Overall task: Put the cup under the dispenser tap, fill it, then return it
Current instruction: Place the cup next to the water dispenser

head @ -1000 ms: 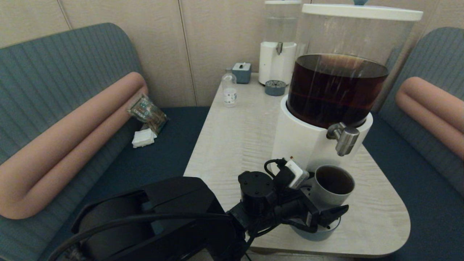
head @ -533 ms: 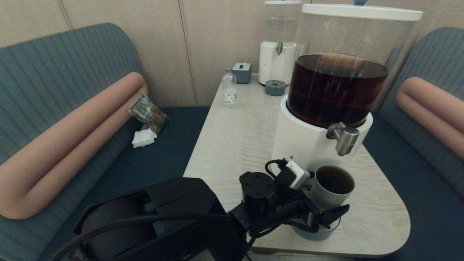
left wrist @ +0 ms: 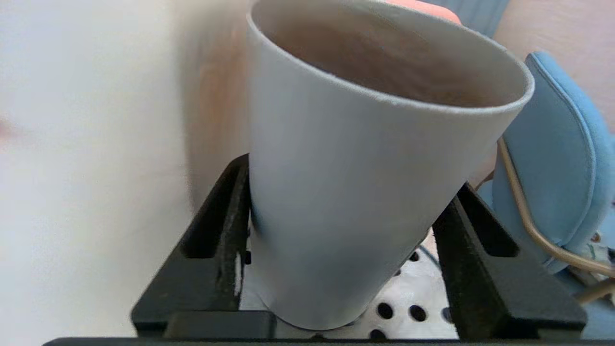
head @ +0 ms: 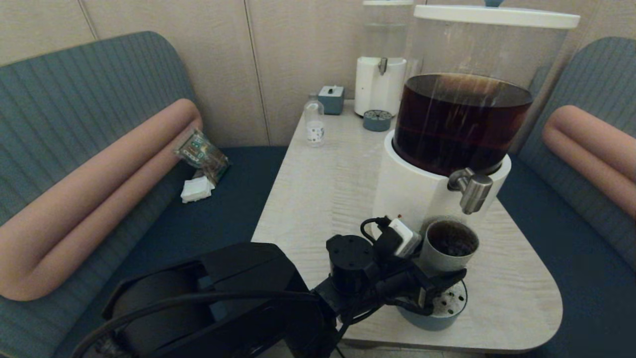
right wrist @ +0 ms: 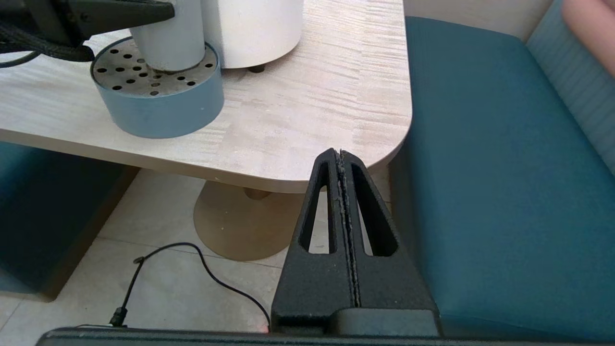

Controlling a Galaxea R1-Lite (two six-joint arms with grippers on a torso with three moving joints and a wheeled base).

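The grey-blue cup (head: pixel 449 243) stands on a round blue perforated drip tray (head: pixel 449 303) at the foot of the large dispenser's white base (head: pixel 412 194). Its mouth is just below and slightly left of the brushed-steel dispenser tap (head: pixel 472 191), and its inside looks dark. My left gripper (head: pixel 439 266) is shut on the cup. In the left wrist view the cup (left wrist: pixel 365 120) leans between the two black fingers (left wrist: pixel 221 226), and its bottom touches the tray (left wrist: pixel 413 302). My right gripper (right wrist: pixel 340 154) is shut and empty, low beside the table's near right corner.
At the back of the table (head: pixel 318 199) are a narrower dispenser (head: pixel 380 74), a small clear bottle (head: pixel 314 127), a blue box (head: pixel 331 99) and a small round tray (head: pixel 377 120). Padded benches flank the table. A snack packet (head: pixel 201 154) lies on the left bench.
The cup and my left gripper have shifted back toward the dispenser base, closer under the tap. More of the perforated tray shows in front of the cup.
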